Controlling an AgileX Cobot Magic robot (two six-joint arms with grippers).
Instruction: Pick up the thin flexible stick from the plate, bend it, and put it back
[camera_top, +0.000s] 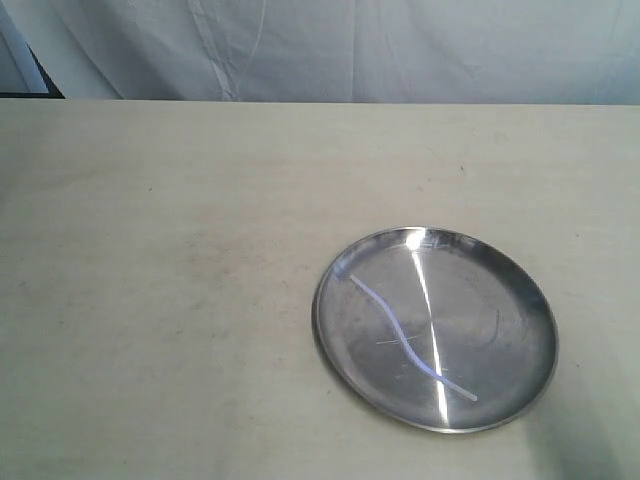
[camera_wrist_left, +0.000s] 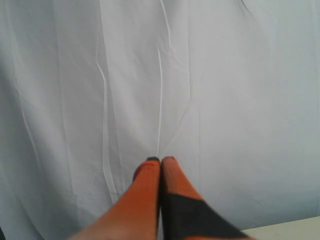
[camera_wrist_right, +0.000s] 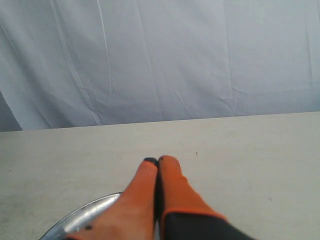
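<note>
A white cloth backdrop (camera_top: 350, 50), creased in long vertical folds, closes off the room behind the plate and fills most of both wrist views. In front of it spreads the pale beige worktop (camera_top: 160, 300), matte and faintly smudged, with a soft shadow on it just beside the plate's near right edge.

The plate (camera_top: 318, 310) is round, shallow and shiny silver, with a low raised rim and fine scratches. A bright straight glare streak (camera_top: 428, 320) crosses it from the far rim to the near rim.

The thin flexible stick (camera_top: 402, 338) lies flat inside the plate, a pale lilac-white rod with a gentle wave in it. It runs slantwise from the plate's far left part to its near right part, crossing the glare streak near the near end, and both ends stay within the rim.

The right tool (camera_wrist_right: 157, 161) has its orange fingers pressed together tip to tip. It is held level, well above the worktop, and an arc of the plate's rim (camera_wrist_right: 85, 212) shows beyond the fingers, at their lower left. The stick itself does not show in that view, so how near the tips are to it cannot be told.

The left tool (camera_wrist_left: 161, 160) is likewise closed tip to tip, pointing at the cloth, with only a corner of worktop (camera_wrist_left: 290, 227) beside it; its place relative to the plate cannot be told.
</note>
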